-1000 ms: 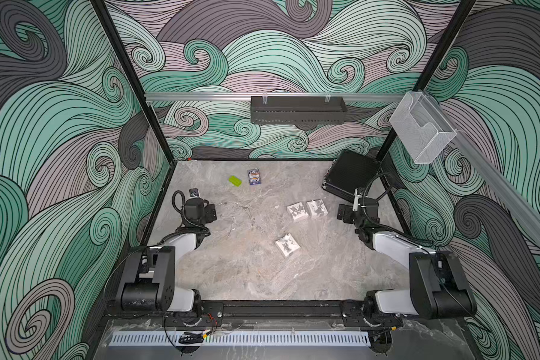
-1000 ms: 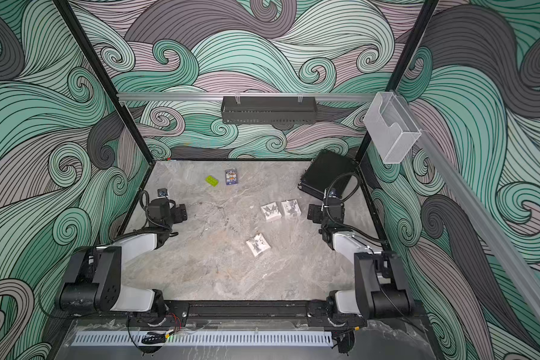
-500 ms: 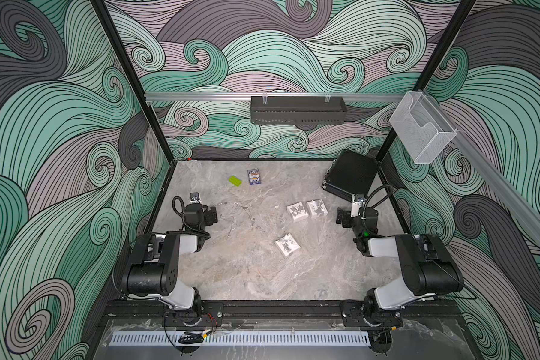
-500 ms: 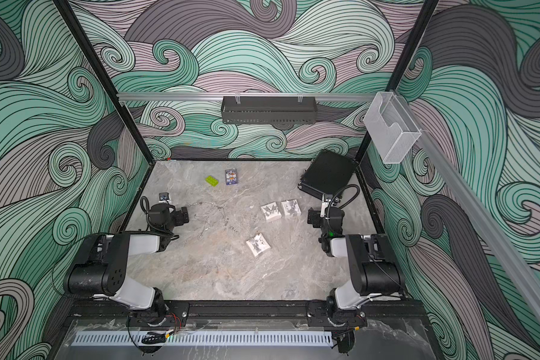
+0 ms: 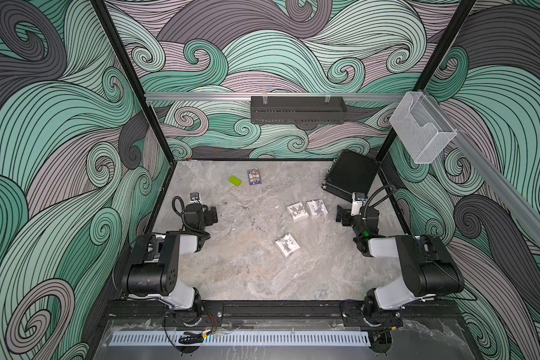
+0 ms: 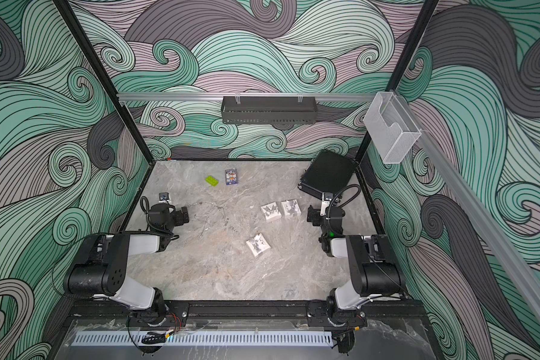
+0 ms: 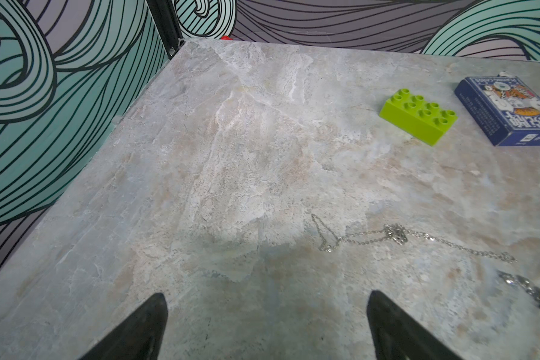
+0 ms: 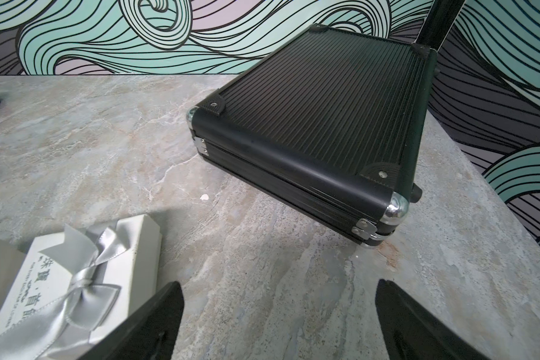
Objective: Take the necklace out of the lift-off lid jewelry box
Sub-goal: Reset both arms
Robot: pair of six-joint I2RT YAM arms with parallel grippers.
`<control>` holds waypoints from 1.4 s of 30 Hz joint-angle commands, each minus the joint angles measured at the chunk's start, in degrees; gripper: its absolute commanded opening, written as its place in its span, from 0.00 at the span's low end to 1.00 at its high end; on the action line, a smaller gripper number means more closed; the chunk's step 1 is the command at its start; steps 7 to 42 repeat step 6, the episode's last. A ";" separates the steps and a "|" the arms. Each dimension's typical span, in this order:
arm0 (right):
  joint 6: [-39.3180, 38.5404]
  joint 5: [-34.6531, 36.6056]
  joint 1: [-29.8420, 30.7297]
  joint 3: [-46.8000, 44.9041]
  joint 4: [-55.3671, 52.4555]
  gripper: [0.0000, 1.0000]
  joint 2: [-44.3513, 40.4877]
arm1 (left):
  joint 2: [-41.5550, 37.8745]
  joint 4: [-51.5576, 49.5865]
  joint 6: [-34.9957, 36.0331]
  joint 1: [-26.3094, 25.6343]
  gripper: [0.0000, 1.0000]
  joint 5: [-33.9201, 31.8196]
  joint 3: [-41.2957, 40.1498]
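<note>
Walls (image 5: 262,46) printed with green, grey and mauve swirls close me in on three sides, joined by black posts (image 5: 128,78). I work over a grey marble-look table (image 5: 247,274), evenly lit. A silver rail (image 5: 200,96) crosses the back wall and carries a black shelf (image 5: 296,110). A silver-white mesh holder (image 5: 421,131) hangs to my right.
</note>
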 commanded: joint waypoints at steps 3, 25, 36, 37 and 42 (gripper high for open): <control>-0.37 -0.40 -0.35 0.88 0.92 0.99 -0.53 | -0.39 1.92 0.32 0.29 0.98 0.50 1.20; -0.46 -0.39 -0.36 0.58 1.35 0.99 -0.66 | -0.47 1.91 0.32 0.28 0.99 0.48 1.20; -0.46 -0.39 -0.36 0.58 1.35 0.99 -0.66 | -0.47 1.91 0.32 0.28 0.99 0.48 1.20; -0.46 -0.39 -0.36 0.58 1.35 0.99 -0.66 | -0.47 1.91 0.32 0.28 0.99 0.48 1.20; -0.46 -0.39 -0.36 0.58 1.35 0.99 -0.66 | -0.47 1.91 0.32 0.28 0.99 0.48 1.20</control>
